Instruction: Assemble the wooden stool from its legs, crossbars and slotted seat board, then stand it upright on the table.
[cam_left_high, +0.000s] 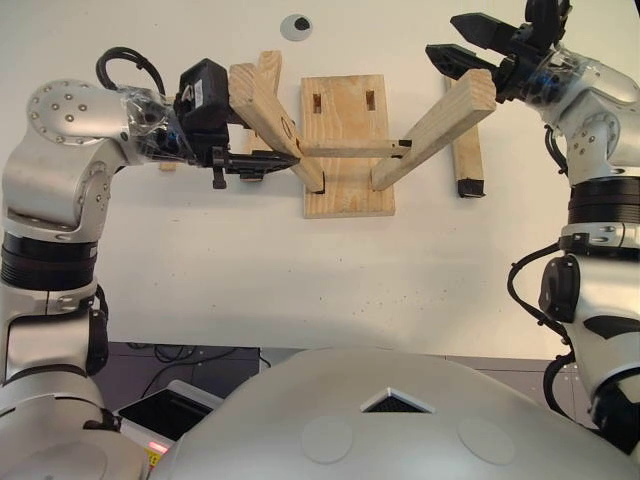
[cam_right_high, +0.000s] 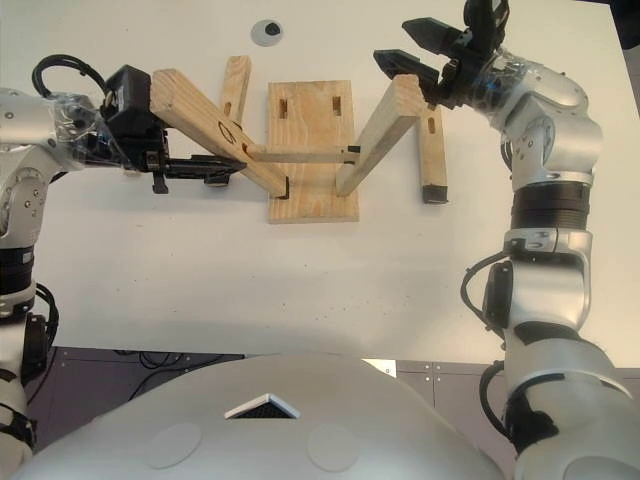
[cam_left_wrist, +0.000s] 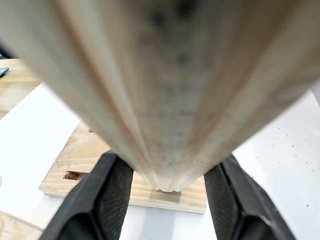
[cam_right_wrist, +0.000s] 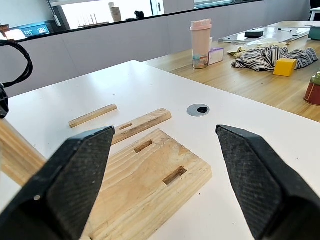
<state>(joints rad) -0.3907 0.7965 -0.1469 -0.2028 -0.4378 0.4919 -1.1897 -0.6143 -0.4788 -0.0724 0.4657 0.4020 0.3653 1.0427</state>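
Head view: centre-left in the frame, the left gripper (cam_left_high: 282, 160) is closed on the left leg (cam_left_high: 262, 105), low on its sloping length. A crossbar (cam_left_high: 350, 149) ties this leg to the right leg (cam_left_high: 435, 130). Both legs lean outward, and their lower ends rest on the seat board (cam_left_high: 345, 100), which lies flat on the table (cam_left_high: 300, 290) at upper centre. At upper right the right gripper (cam_left_high: 468, 42) hangs spread wide just above the right leg's top end. It holds nothing, and I cannot tell whether it touches the leg. A spare leg (cam_left_high: 468, 165) lies flat to the right of the board.

Left wrist view: the left leg runs down the middle, with the fingers (cam_left_wrist: 110, 197) pressed to either side of it and the board below.

Right wrist view: the pads (cam_right_wrist: 75, 170) stand far apart at the lower corners with only air between them. Beyond the board lies a spare crossbar (cam_right_wrist: 92, 115).

The parts look like dry softwood, which is probably light, stiff and not slippery. The crossbar joint is likely the weak spot, since pulling the legs apart or twisting them could free it. The best hold is probably across a leg's flat faces near its top, clear of the slots.
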